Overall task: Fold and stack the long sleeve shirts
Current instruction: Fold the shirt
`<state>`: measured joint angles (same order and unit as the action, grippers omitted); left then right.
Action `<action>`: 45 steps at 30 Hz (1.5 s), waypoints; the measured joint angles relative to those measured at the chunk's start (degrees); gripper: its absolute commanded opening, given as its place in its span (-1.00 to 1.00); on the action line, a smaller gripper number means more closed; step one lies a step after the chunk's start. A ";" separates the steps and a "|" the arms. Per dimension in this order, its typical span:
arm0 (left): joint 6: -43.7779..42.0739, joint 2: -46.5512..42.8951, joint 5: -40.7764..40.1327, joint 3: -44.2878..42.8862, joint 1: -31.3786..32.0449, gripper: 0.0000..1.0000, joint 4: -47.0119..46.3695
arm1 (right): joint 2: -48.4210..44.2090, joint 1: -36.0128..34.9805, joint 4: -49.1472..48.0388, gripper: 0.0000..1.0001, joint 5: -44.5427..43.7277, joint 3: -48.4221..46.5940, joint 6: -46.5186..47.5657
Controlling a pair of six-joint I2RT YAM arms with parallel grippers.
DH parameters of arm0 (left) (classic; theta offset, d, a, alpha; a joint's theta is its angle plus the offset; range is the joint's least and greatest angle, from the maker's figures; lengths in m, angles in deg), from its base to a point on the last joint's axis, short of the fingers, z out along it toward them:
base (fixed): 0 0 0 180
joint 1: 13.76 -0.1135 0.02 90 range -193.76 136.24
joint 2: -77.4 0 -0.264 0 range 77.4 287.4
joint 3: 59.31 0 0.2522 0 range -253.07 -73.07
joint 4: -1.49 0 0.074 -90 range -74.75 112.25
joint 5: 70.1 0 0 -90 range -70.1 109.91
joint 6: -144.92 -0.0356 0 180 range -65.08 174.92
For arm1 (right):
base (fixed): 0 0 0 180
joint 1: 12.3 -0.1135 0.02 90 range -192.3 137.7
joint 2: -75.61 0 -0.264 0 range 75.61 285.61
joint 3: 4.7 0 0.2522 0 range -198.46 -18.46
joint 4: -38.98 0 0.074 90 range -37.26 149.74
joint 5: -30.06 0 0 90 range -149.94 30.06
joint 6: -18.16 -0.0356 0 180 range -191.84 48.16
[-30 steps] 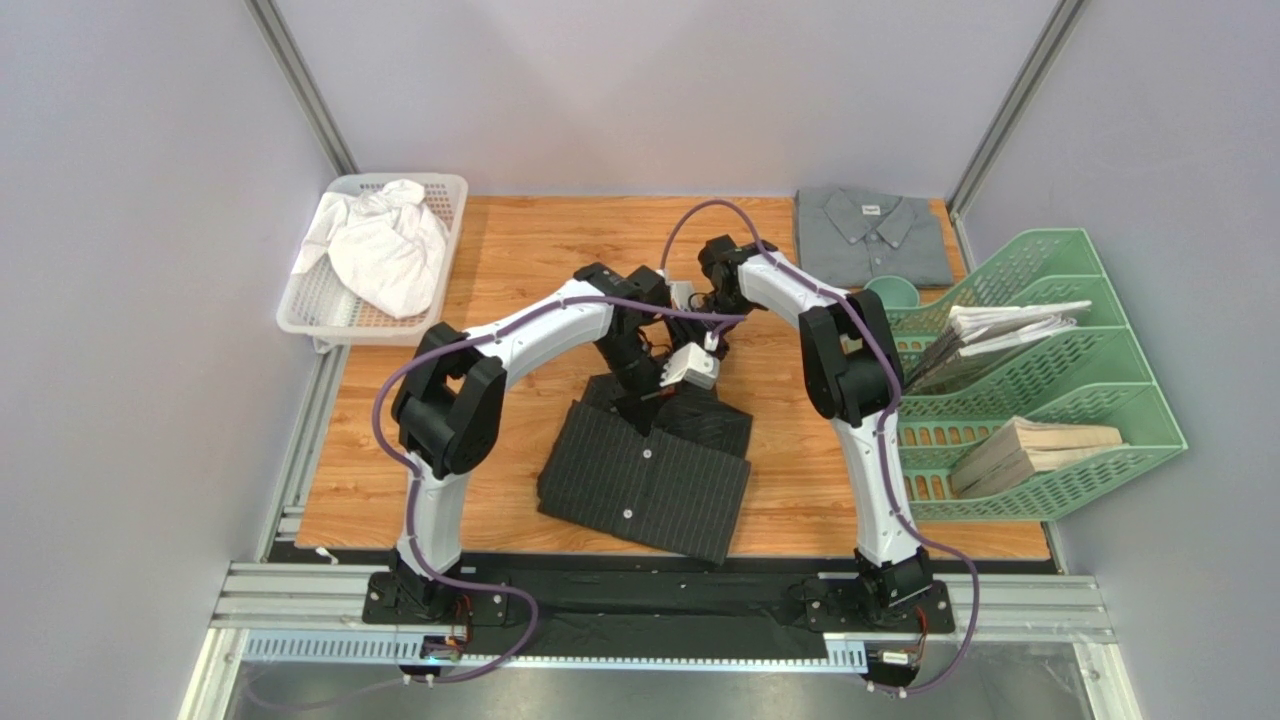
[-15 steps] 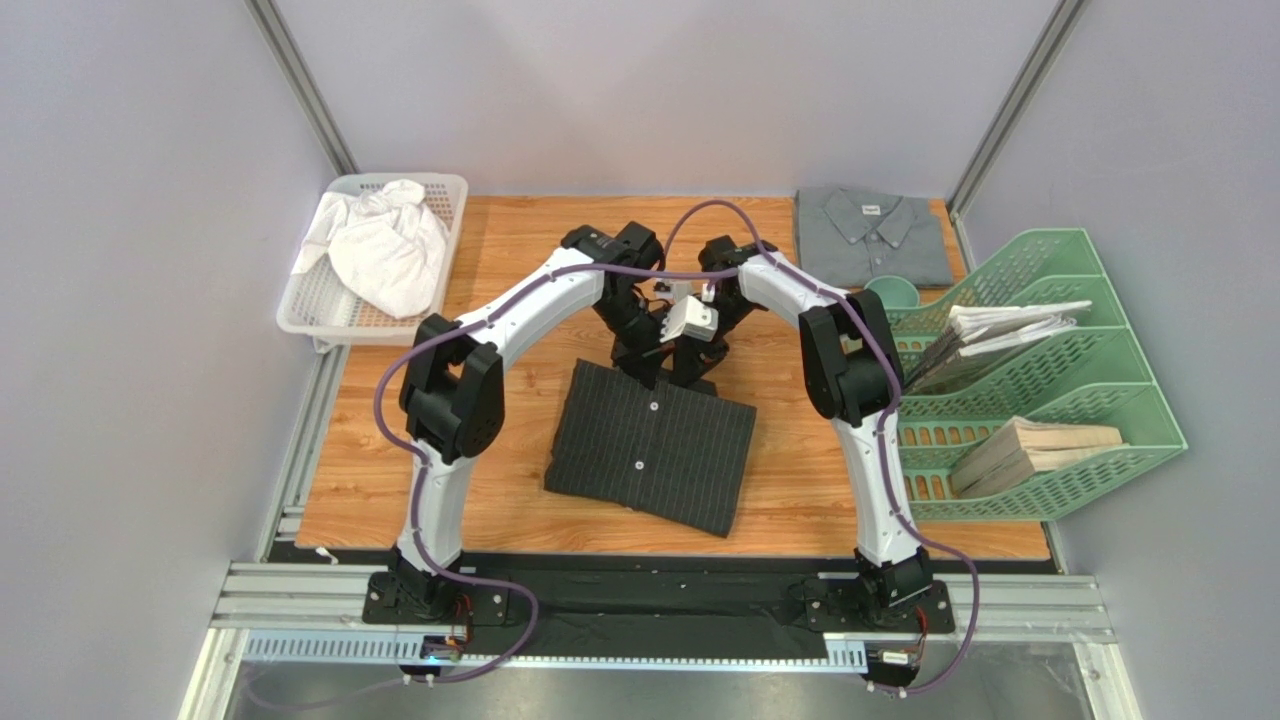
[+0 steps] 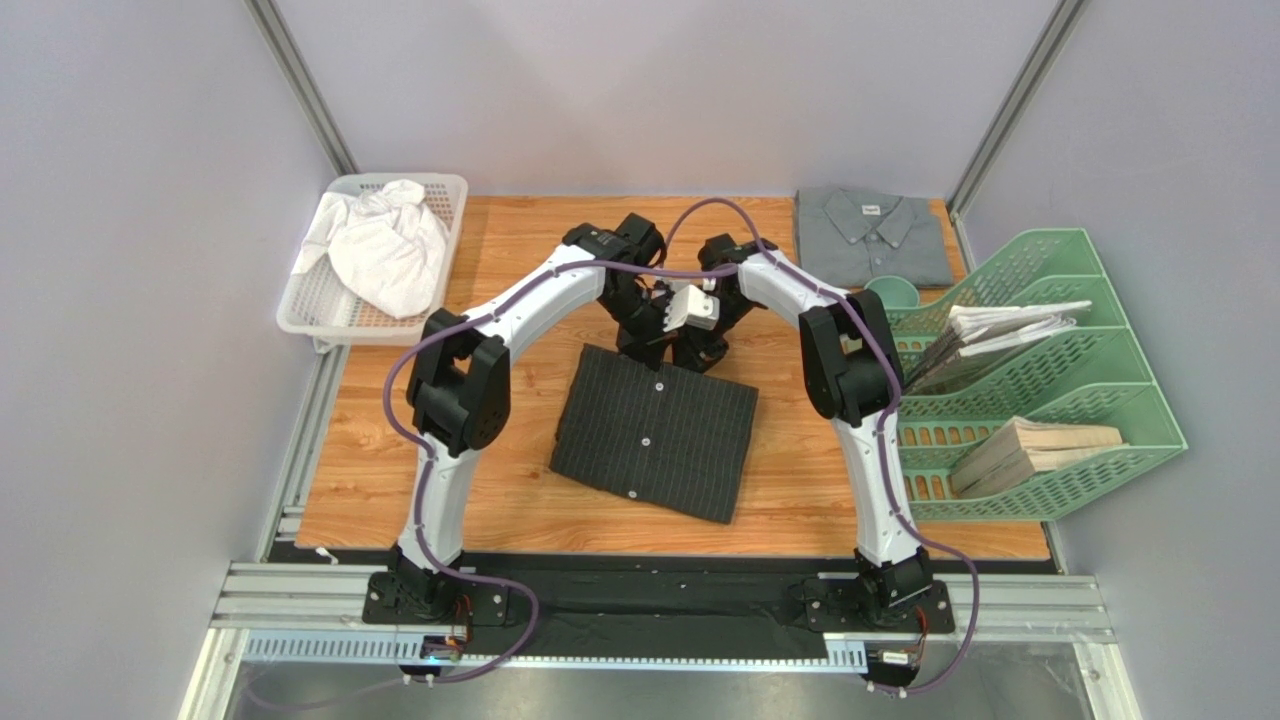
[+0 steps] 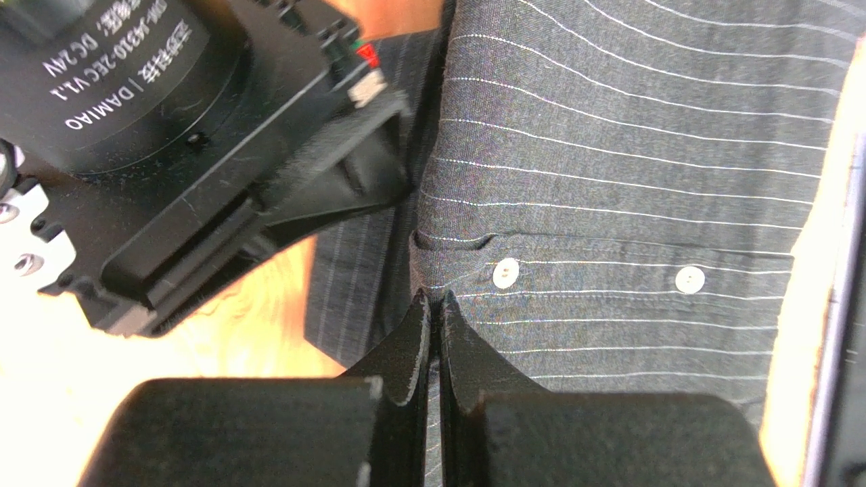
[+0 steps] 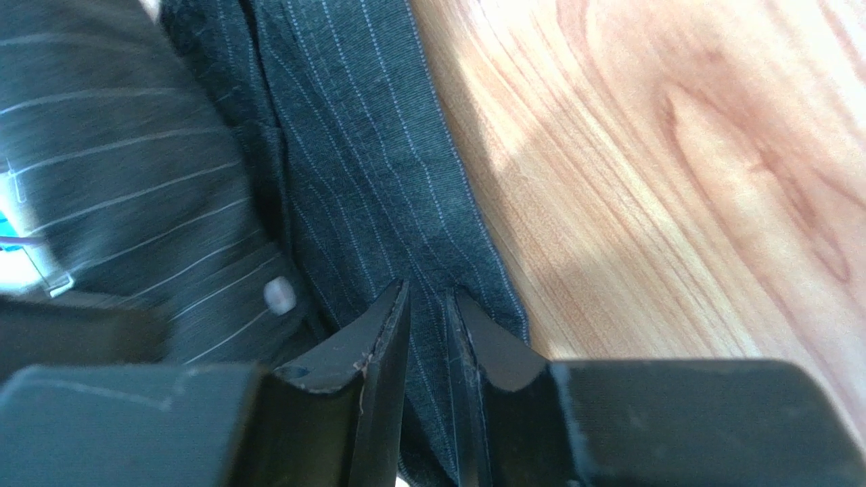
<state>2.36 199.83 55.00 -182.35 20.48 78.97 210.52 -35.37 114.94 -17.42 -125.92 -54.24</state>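
The black pinstriped long sleeve shirt (image 3: 654,435) lies folded into a rectangle at the table's middle. Both grippers sit side by side at its far edge. My left gripper (image 3: 642,348) is shut on the cloth beside the button placket; in the left wrist view (image 4: 435,300) its tips pinch a fold of the shirt (image 4: 630,152) near a white button. My right gripper (image 3: 696,354) is part open on the shirt's edge; in the right wrist view (image 5: 428,296) striped cloth (image 5: 356,132) runs between its fingers. The plain grey shirt (image 3: 872,236) lies folded at the back right corner.
A white basket (image 3: 301,308) with a crumpled white cloth (image 3: 383,240) stands at the back left. A green file rack (image 3: 1052,375) holding papers stands along the right edge. Bare wood (image 5: 661,172) shows beside the shirt.
My left gripper has moved toward the back of the table with the shirt's edge in it. The black shirt has been drawn out flatter and shifted back.
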 measured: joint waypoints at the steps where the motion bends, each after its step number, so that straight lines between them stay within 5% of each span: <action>1: -0.04 0.48 -0.24 0.02 -0.13 -0.95 -0.59 | 0.00 0.00 0.17 -0.44 -0.02 -0.31 0.04; 5: 0.52 2.10 -1.16 0.00 -0.59 -0.34 -3.41 | 0.00 0.02 1.18 -0.34 -0.72 -2.73 0.26; 11: 2.75 1.55 0.07 -0.72 -3.34 0.22 -4.76 | -0.24 1.11 3.23 -0.15 -3.39 -9.11 0.92; 15: 3.21 -0.20 2.40 -1.31 -7.21 0.34 -1.36 | -2.82 2.73 5.22 0.10 -5.27 -9.35 2.29; 16: 3.15 -0.55 2.82 -1.75 -8.26 0.96 0.09 | -3.98 3.17 5.64 0.14 -5.70 -8.81 2.75; 24: 3.65 1.92 3.65 -5.14 -12.41 0.97 7.21 | -11.78 4.57 8.68 0.23 -7.91 0.46 6.58; 34: 6.45 9.68 2.36 -5.86 -12.63 0.84 7.06 | -11.54 4.42 8.55 0.12 -12.22 8.39 9.64; 36: 6.56 10.12 2.36 -5.86 -12.63 0.76 7.37 | -11.54 4.50 8.57 -0.09 -12.52 9.18 10.01; 37: 6.67 10.14 2.38 -5.81 -12.63 0.56 7.43 | -11.54 4.50 8.76 -0.44 -12.61 9.35 10.32; 39: 6.95 10.14 2.69 -5.81 -12.63 0.32 7.54 | -11.54 4.50 8.81 -0.76 -12.74 9.49 11.23; 40: 7.04 10.14 2.93 -5.81 -12.63 -0.02 7.69 | -11.54 4.52 8.96 -0.94 -12.72 9.49 11.26; 45: 7.85 10.12 5.07 -5.84 -13.07 -1.00 9.14 | -11.85 4.52 11.30 -1.00 -12.48 9.05 11.82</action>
<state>10.21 209.95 60.07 -188.18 7.41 88.11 198.67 -30.84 126.24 -29.90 -116.87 -42.41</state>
